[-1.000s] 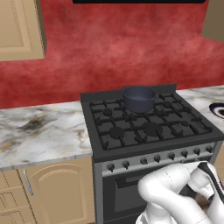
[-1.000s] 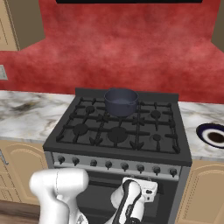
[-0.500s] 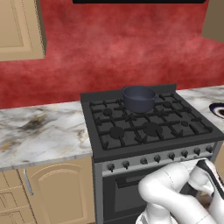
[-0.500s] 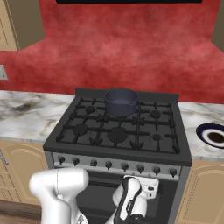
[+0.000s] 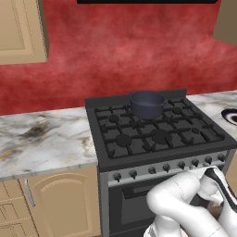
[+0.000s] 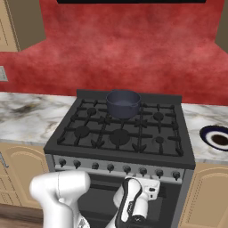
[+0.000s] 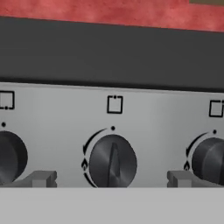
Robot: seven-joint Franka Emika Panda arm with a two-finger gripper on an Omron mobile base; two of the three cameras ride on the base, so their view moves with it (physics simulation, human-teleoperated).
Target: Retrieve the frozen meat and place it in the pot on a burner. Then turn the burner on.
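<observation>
The tool (image 7: 112,181), fingers spread wide, faced the centre knob (image 7: 112,161) squarely, its ridge upright between them.

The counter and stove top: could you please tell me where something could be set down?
The marble counter left of the stove is bare. The front grates are free; the pot takes the back middle. The short counter stretch right of the stove is crowded by the plate.

A plate (image 6: 217,138), perhaps holding something dark, sits on the marble counter (image 5: 41,139).
</observation>
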